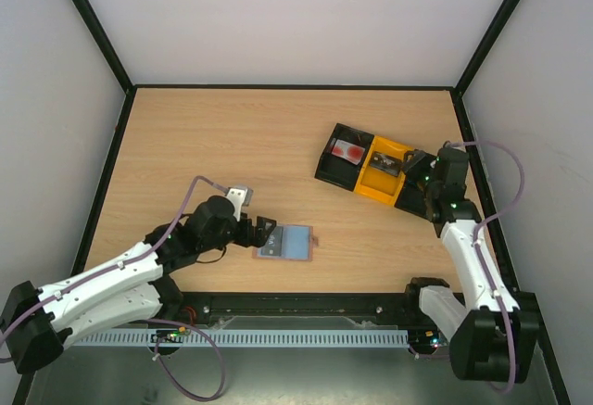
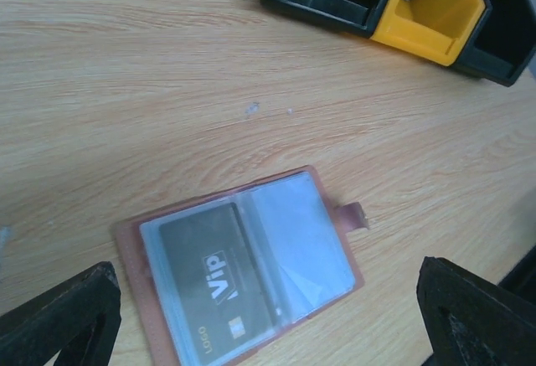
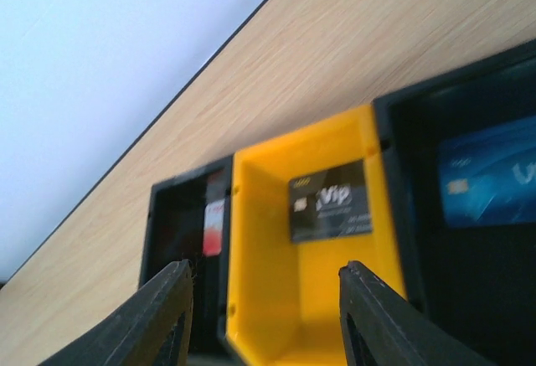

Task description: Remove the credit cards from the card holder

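The small blue-grey bifold card holder [image 1: 285, 242] lies open on the wooden table [image 1: 232, 136], lower centre, with a black card [image 2: 213, 286] in its pocket. The left jaws stand wide apart at its left edge. The right jaws gape empty above the black-and-yellow plastic tray [image 1: 326, 173] at right.

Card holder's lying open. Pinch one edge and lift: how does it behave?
Likely floppy: the card holder is a thin bifold lying open, so it may fold at its spine. Its clear sleeves look glossy, probably slippery. Flat on the table, it should slide, not tip.
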{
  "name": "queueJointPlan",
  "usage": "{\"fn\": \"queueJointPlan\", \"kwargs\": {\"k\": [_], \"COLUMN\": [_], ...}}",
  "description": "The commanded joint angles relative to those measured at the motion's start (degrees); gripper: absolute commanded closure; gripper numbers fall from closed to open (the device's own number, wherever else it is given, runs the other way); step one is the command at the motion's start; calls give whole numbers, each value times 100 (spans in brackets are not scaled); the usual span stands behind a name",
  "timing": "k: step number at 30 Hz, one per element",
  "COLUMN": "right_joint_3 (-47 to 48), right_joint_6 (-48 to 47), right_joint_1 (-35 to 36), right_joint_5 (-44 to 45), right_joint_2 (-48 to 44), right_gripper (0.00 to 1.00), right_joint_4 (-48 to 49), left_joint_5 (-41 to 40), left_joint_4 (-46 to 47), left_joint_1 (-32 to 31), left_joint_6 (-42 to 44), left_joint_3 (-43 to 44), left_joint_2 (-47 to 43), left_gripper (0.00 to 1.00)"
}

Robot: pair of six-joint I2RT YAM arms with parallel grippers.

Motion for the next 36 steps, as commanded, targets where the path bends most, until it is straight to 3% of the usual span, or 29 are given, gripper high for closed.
{"fn": "queueJointPlan", "kwargs": {"k": [1,9,14,23,36], "right_joint_3": [-343,-826,-1103,-1453,-1444], "right_joint_6": [310,556,818,1465,2032], "right_joint_1": [347,1451,2149,3311,4916], "right_joint_5": [-424,-501,-339,-51,406], "right_joint_2": [-430,-754,-998,-1079,-223], "right_gripper": [52,52,52,52,53], "right_joint_4": [-358,-437,-366,13,834], "left_joint_5": [746,1748,2541,2386,2694], "left_joint_4": [497,1409,2873,3297,4401], "left_joint_1": [234,908,1281,1308,1247], "left_joint_6": [-477,-1195,-2086,-2295,-2727], "left_joint_3": [-160,-920,-1736,-2104,-2431], "left_joint_2": [55,90,127,342,1065], "left_gripper": [4,6,6,6,6]}}
